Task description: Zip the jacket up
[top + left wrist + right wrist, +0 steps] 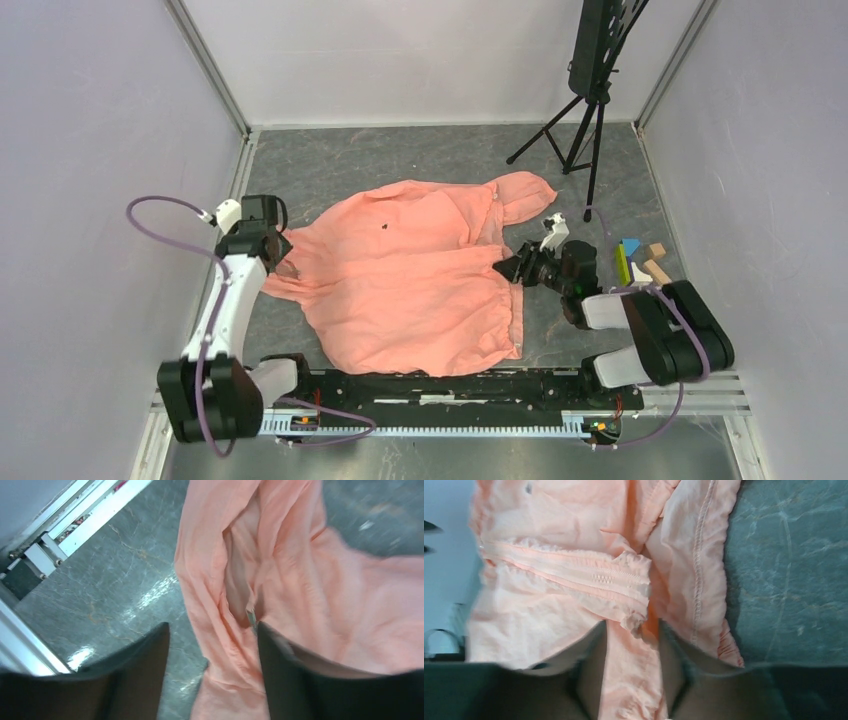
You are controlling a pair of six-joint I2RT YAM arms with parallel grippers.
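Observation:
The salmon-pink jacket lies spread flat on the grey table, a sleeve toward the back right. My left gripper sits at its left edge. In the left wrist view this gripper stands open, and a fold of the jacket with a small metal zipper pull lies by the right finger. My right gripper is at the jacket's right edge. There this gripper has its fingers apart over a strip of jacket, just below the pale zipper strip and the gathered hem.
A black tripod stand rises at the back right. Several coloured blocks lie right of the right arm. A metal rail runs along the near edge, and white walls close both sides.

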